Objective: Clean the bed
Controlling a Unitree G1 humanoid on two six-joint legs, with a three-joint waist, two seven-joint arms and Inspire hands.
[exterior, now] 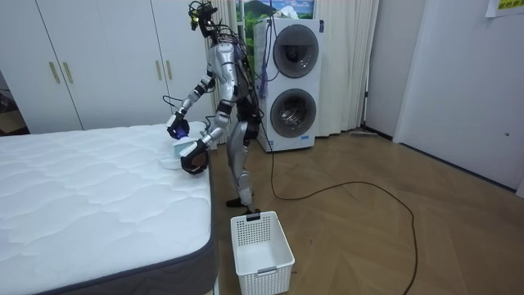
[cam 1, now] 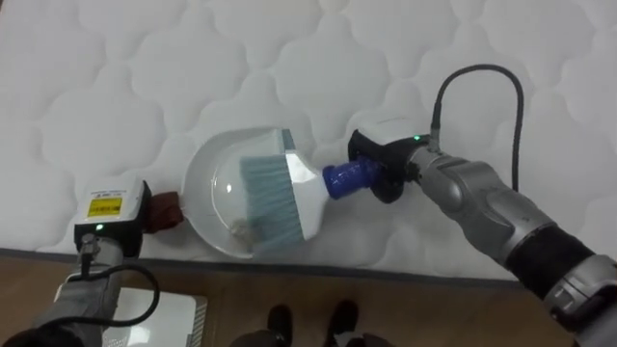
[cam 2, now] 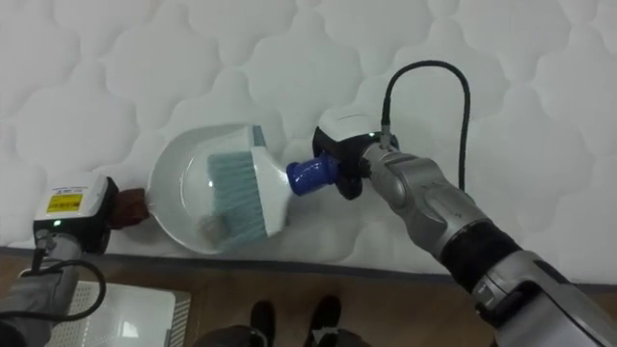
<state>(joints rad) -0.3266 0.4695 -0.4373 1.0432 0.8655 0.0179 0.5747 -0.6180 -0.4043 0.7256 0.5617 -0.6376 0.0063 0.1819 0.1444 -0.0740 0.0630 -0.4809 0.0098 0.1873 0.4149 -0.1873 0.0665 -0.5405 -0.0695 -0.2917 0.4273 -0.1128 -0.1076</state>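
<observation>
Hand brush (cam 1: 284, 193), likely light and stiff, centre frame: right hand (cam 1: 384, 166) curls round its blue handle (cam 1: 349, 177); the left hand (cam 1: 111, 214), lower left, grips the dustpan's handle.

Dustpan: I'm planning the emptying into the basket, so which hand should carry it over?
Left. The left hand is at the handle of the dustpan; the right hand is curled round the brush.

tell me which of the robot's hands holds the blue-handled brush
The right hand, curled round the blue handle of the teal-bristled brush; the left hand is at the round white dustpan.
</observation>
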